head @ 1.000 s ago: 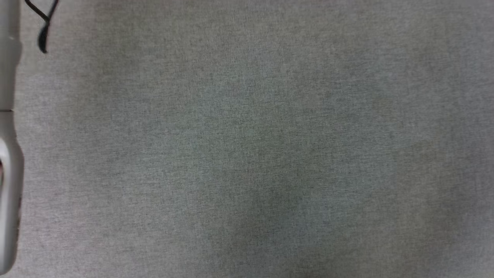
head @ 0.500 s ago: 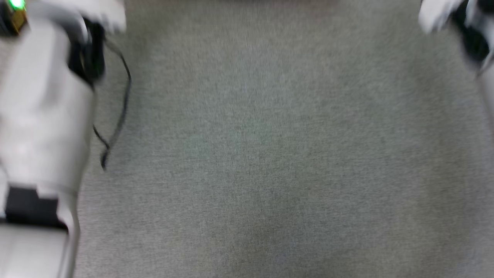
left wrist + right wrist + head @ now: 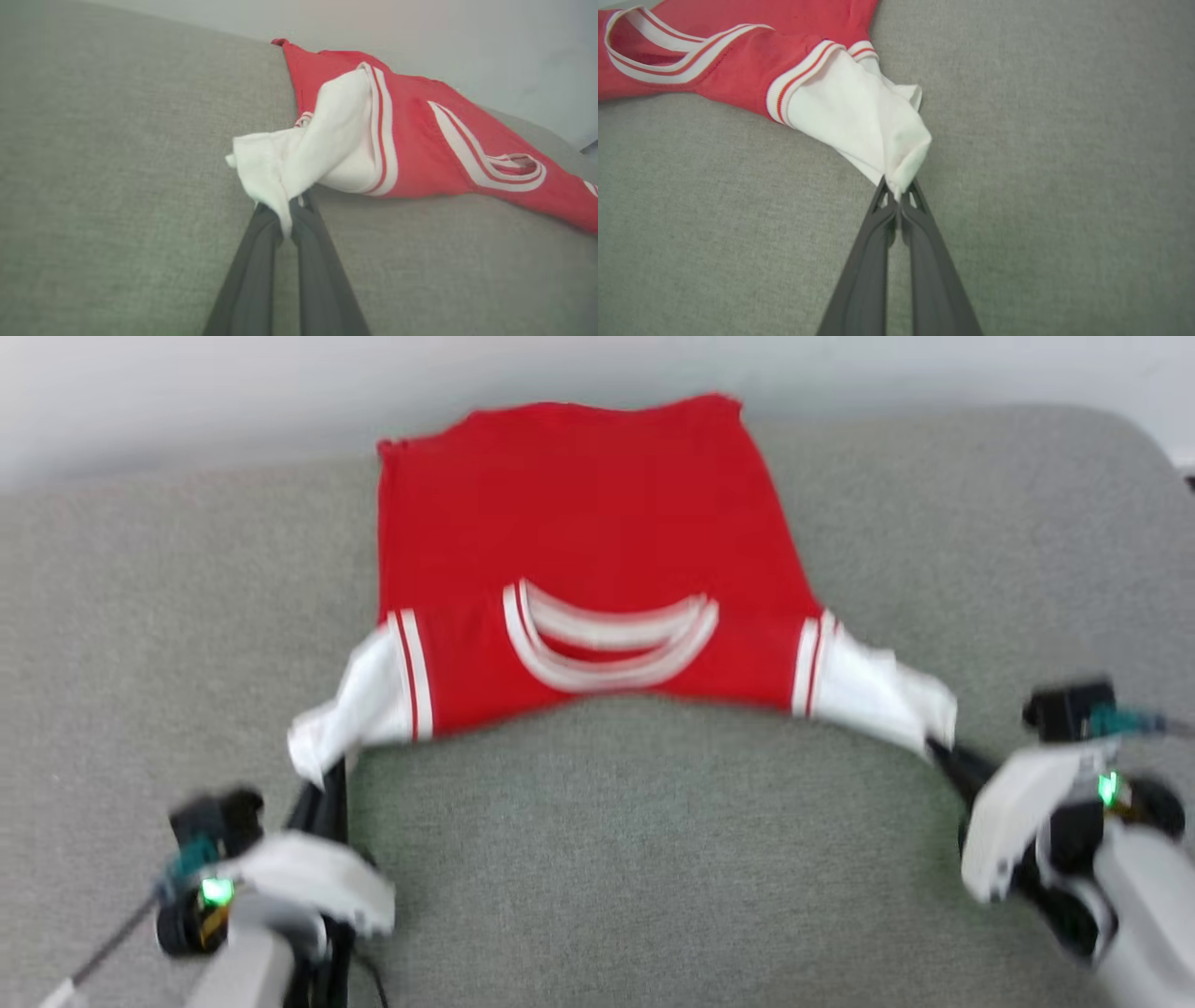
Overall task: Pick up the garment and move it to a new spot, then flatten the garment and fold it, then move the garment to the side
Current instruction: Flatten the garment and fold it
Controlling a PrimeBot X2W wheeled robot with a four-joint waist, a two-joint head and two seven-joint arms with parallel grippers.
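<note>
Garment (image 3: 579, 523) is lying spread on the grey fabric-covered worktop (image 3: 597, 859) in the head view, its hem reaching the far edge and its striped collar (image 3: 607, 644) facing me. The near edge is sagging in an arc between the two white sleeves. My left fingers (image 3: 329, 793) are pinching the tip of the left sleeve (image 3: 359, 700) and my right fingers (image 3: 952, 767) are pinching the right sleeve (image 3: 878, 695), though blur is softening the detail. In the left wrist view, my left fingers (image 3: 254, 261) are clenching a bunched fold of the left sleeve (image 3: 327, 140), which is rising a little off the worktop while the red body is trailing away flat. In the right wrist view, my right fingers (image 3: 868, 261) are clamping the very corner of the right sleeve (image 3: 859, 121), with the cloth gathering into a cone at the tips. I am judging this jersey to be light, soft and limp, draping rather than holding shape. Sleeve tips alone may be slipping or stretching, so the shoulder seams or hem corners are looking like firmer holds for flattening and folding.
</note>
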